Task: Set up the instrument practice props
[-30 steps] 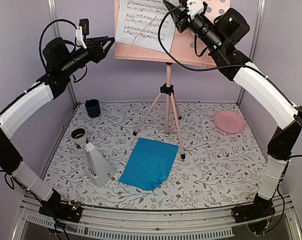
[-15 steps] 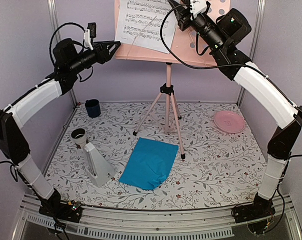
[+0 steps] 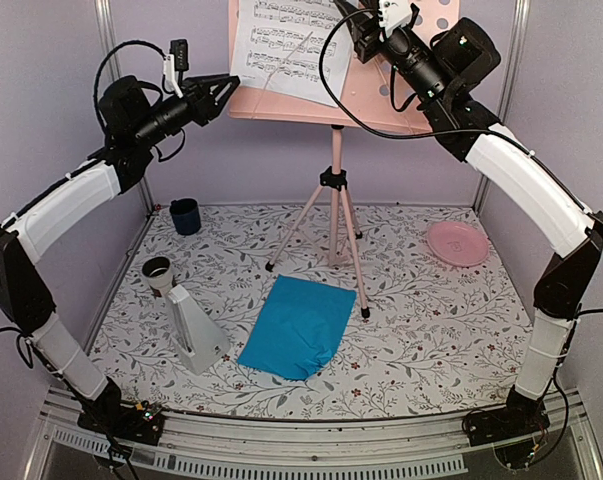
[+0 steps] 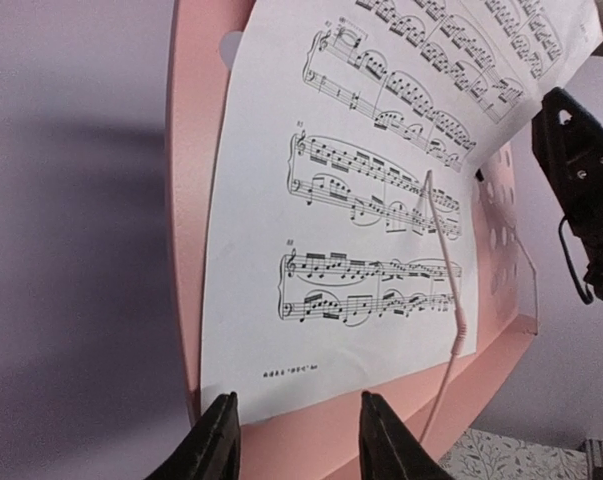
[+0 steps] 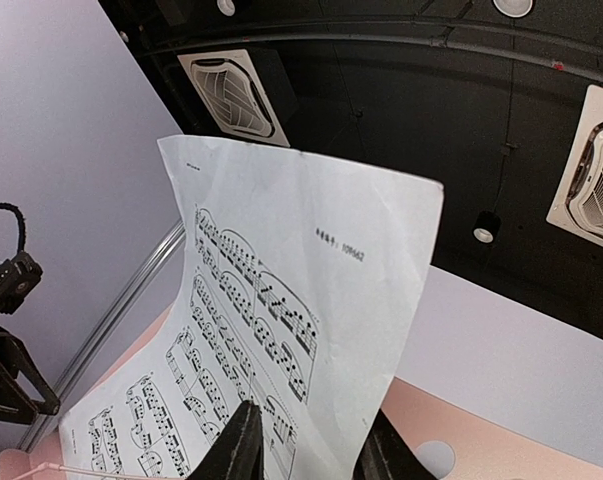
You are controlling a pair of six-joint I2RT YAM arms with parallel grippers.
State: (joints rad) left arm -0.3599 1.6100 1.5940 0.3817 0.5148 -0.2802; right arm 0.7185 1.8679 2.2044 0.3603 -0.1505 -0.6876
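Note:
The pink music stand (image 3: pixel 335 190) stands at the back, its tray (image 3: pixel 281 106) holding the white sheet (image 3: pixel 281 45) of music. A thin pink wire arm (image 4: pixel 443 270) lies across the page. My left gripper (image 3: pixel 231 85) hovers at the tray's left end, open; the sheet's lower left corner (image 4: pixel 231 390) and the tray lip show beyond the left gripper (image 4: pixel 301 445). My right gripper (image 3: pixel 346 20) is high at the sheet's right edge. In its wrist view the right gripper (image 5: pixel 311 445) stands open around that curled edge (image 5: pixel 381 330). The blue sheet (image 3: pixel 299 325) and white metronome (image 3: pixel 196 325) lie on the table.
A dark blue cup (image 3: pixel 185 215) sits at the back left and a pink plate (image 3: pixel 457 242) at the right. A small white cup-like thing (image 3: pixel 159 270) stands just behind the metronome. The stand's tripod legs (image 3: pixel 353 260) spread over the middle of the floral table.
The left arm has hardly moved, its gripper still at the tray's left end. The right gripper has held its height at the sheet's right edge.

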